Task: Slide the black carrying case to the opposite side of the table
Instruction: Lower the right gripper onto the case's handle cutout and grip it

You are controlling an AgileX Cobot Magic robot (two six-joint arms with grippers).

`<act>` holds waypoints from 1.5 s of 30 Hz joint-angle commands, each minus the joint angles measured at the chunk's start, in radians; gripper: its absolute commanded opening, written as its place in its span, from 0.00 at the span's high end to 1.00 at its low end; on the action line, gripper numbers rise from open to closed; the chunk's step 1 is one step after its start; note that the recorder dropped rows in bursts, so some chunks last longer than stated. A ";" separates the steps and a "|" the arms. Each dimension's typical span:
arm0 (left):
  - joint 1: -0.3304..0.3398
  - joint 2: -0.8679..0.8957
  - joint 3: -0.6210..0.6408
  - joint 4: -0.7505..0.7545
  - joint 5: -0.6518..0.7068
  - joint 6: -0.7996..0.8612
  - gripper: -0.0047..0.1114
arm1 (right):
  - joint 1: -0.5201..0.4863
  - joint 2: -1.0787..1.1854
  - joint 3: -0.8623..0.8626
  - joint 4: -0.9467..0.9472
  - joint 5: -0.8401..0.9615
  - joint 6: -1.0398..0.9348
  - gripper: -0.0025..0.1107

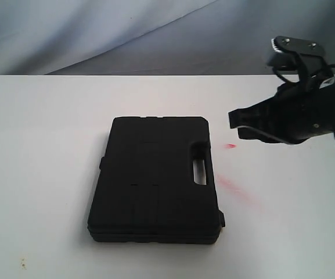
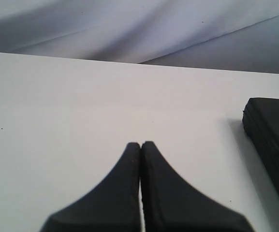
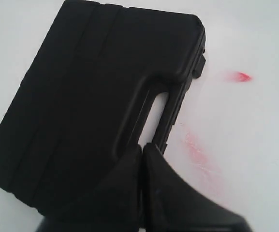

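Note:
The flat black case [image 1: 155, 177] lies on the white table [image 1: 39, 145], a little left of the middle, with its handle slot on the right side. The right wrist view shows the case [image 3: 81, 96] from above, slot toward the red smears. My right gripper [image 1: 232, 120] hangs above the table just right of the case's far right corner, fingers pressed together and empty; in its wrist view the right gripper [image 3: 142, 146] appears over the handle end. My left gripper [image 2: 140, 143] is shut on nothing, over bare table, with the case's edge [image 2: 272, 130] off to one side. It is outside the exterior view.
Pinkish-red smears [image 1: 232, 186] and a red spot [image 1: 231, 146] mark the table right of the case. A grey cloth backdrop [image 1: 155, 35] hangs behind the far table edge. Tiny dark specks [image 1: 22, 263] sit near the front left.

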 commanded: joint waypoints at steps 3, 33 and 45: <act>0.003 -0.004 0.005 0.001 -0.006 -0.002 0.96 | 0.083 0.120 -0.008 -0.012 -0.125 0.065 0.98; 0.003 -0.004 0.005 0.001 -0.006 -0.002 0.96 | 0.087 0.528 -0.506 -0.282 0.382 0.320 0.72; 0.003 -0.004 0.005 0.001 -0.006 -0.002 0.96 | 0.087 0.593 -0.506 -0.303 0.304 0.363 0.54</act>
